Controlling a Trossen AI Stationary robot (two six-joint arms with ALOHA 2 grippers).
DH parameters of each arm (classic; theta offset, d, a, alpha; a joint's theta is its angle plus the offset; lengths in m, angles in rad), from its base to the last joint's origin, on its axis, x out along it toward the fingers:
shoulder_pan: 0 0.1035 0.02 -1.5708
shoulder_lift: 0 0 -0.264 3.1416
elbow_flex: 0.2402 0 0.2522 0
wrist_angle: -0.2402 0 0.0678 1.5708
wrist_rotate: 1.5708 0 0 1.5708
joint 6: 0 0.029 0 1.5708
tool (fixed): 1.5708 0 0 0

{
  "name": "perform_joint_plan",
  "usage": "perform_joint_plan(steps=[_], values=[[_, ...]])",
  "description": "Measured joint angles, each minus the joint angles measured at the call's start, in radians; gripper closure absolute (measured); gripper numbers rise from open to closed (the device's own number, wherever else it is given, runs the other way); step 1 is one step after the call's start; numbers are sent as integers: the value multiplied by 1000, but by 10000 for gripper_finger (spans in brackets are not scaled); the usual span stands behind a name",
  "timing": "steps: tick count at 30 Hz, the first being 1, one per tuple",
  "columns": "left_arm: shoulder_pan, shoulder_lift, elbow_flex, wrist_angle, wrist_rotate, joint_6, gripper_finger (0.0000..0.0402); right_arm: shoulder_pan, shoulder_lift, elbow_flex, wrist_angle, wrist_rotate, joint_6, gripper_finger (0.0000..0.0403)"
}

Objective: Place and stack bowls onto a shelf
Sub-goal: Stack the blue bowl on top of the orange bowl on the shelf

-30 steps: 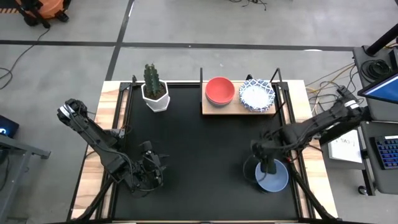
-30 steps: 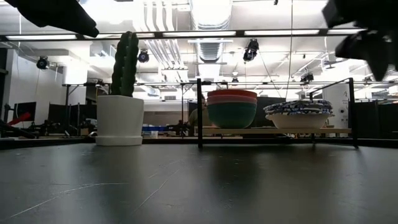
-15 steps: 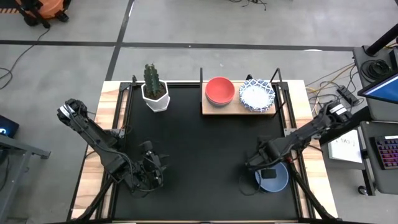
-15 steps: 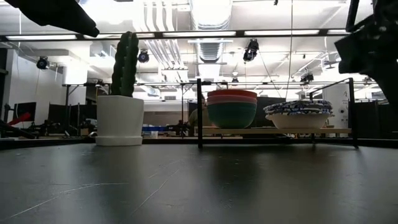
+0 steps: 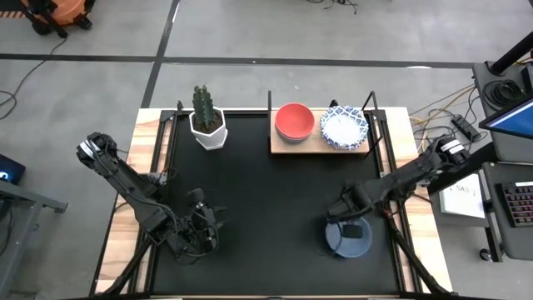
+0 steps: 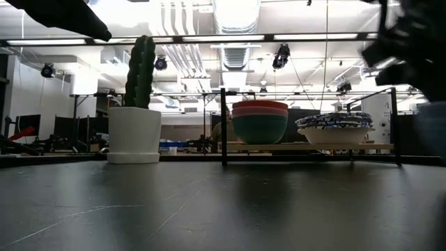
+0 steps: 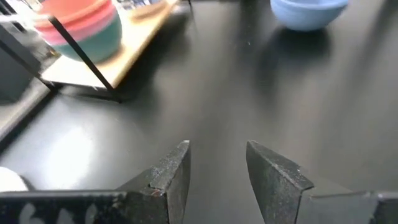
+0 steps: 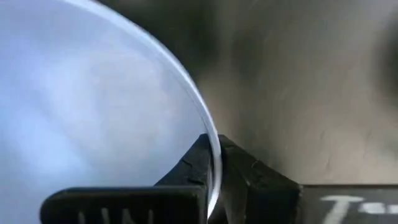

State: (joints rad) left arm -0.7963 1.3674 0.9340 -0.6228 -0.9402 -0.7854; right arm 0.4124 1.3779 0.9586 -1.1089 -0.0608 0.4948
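One blue bowl [image 5: 350, 239] is held just above the near right of the black worktop [image 5: 275, 200]. The shelf [image 5: 319, 145] at the far edge holds two stacks: plain bowls [image 5: 294, 122] topped red, and white blue-rimmed bowls [image 5: 344, 127]; counts within stacks are unclear. The right end effector [image 8: 214, 165] reaches low, clamped on the blue bowl's rim. The left end effector [image 7: 214, 171] rests near left, fingers apart, empty.

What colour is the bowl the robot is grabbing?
Light blue bowl; clearest in the left wrist view.

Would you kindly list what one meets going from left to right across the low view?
Cactus in its white pot → stack of plain bowls → stack of patterned bowls, both stacks on the shelf.
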Motion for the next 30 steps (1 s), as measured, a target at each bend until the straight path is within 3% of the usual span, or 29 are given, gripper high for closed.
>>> perform_joint_plan(steps=[10,19,25,30], values=[[12,0,0,0,-92,102,263,-344,-47,320,41,-12,80,393],[13,0,0,-3,-93,122,263,-782,-1,631,28,-13,2,392],[13,0,-1,-10,-99,123,263,-1056,89,712,3,-45,-95,392],[13,0,-1,-10,-99,122,263,-1160,195,739,3,-141,-150,392]])
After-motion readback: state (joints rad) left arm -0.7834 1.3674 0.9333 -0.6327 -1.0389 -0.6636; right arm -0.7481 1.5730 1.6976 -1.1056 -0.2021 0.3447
